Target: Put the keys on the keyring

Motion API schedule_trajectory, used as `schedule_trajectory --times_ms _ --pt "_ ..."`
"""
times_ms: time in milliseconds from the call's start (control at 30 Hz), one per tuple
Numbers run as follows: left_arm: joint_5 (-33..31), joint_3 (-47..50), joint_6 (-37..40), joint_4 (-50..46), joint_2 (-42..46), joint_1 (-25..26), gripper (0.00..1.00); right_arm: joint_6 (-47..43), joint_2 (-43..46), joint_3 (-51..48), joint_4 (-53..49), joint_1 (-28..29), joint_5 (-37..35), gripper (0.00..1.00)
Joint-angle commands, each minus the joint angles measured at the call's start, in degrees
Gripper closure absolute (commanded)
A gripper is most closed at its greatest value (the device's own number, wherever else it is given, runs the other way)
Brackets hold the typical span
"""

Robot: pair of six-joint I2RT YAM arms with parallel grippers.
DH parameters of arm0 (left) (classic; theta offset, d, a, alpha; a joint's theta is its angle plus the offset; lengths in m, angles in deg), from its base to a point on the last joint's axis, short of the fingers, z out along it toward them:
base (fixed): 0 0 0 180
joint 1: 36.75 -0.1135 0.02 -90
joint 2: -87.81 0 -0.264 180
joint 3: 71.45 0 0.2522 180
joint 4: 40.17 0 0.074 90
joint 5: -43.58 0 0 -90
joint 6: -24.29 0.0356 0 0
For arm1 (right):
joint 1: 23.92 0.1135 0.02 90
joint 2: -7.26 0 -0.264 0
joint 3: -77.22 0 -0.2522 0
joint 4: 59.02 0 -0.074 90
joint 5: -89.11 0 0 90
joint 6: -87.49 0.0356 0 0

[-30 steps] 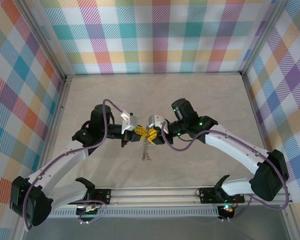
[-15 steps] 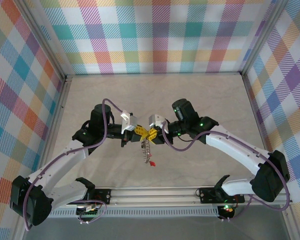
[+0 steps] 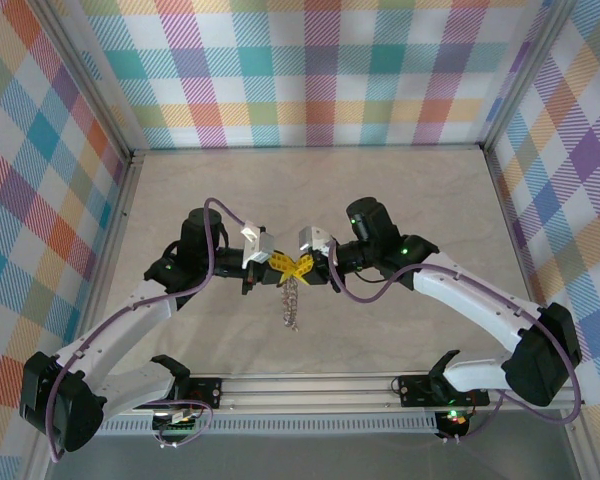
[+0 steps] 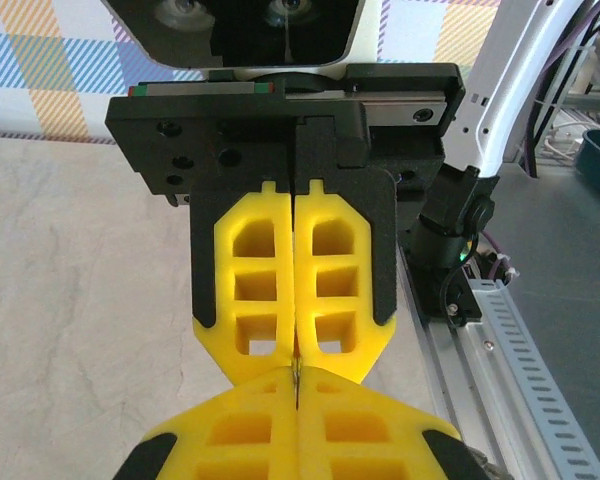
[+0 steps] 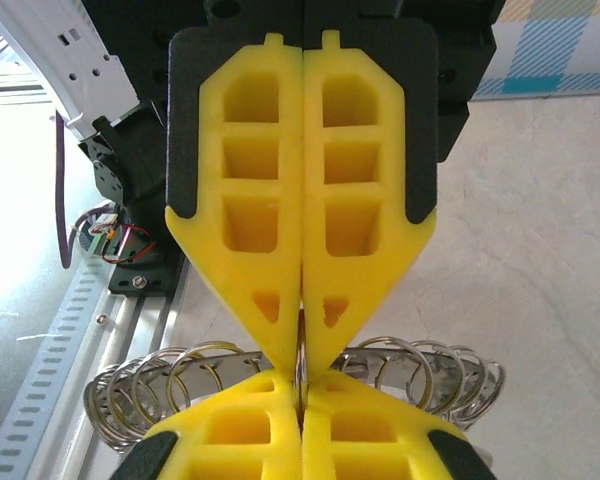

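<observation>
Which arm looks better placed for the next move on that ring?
Right, I'd guess. The left gripper and right gripper are shut, tips meeting, the keyring hanging below. Its coils flank the left gripper, so the left looks like the holder, leaving the right to work.

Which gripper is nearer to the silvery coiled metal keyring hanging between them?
Left, narrowly. The left gripper has its tips among the loops of the silvery coiled keyring; the right gripper meets it tip to tip from opposite, its tips also pinching the metal.
</observation>
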Motion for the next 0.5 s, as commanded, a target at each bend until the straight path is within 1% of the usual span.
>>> schedule_trajectory --times_ms 0,33,100,167,233,300,367,467 --pt "0.32 -1.08 1.05 0.48 1.59 0.38 1.0 -1.07 0.6 0.45 1.89 0.22 3.46 0.97" --pt "-0.09 -1.02 1.07 0.41 1.88 0.34 1.0 -2.21 0.4 0.81 0.11 0.23 3.11 0.99" --pt "-0.66 -1.78 2.06 -1.54 1.89 0.38 1.0 -3.45 0.37 1.26 -2.43 0.22 2.14 1.0" --pt "-0.75 -4.08 6.01 -8.28 1.22 0.38 1.0 -5.01 0.31 1.94 -5.21 0.22 0.83 1.0" --pt "-1.91 -7.06 10.51 -17.78 0.13 0.38 0.96 -7.23 -0.1 3.67 -9.13 0.22 -0.34 1.0" --pt "-3.72 -8.73 13.52 -23.35 -1.08 0.38 0.94 -9.19 -0.75 5.69 -13.07 0.26 -1.32 1.0" --pt "-5.55 -9.65 15.11 -26.41 -2.09 0.38 0.93 -10.57 -1.37 7.41 -16.03 0.3 -2.52 1.0" --pt "-7.02 -10.56 15.7 -29.0 -3.25 0.38 0.93 -11.04 -1.81 8.61 -16.81 0.3 -3.27 1.0"
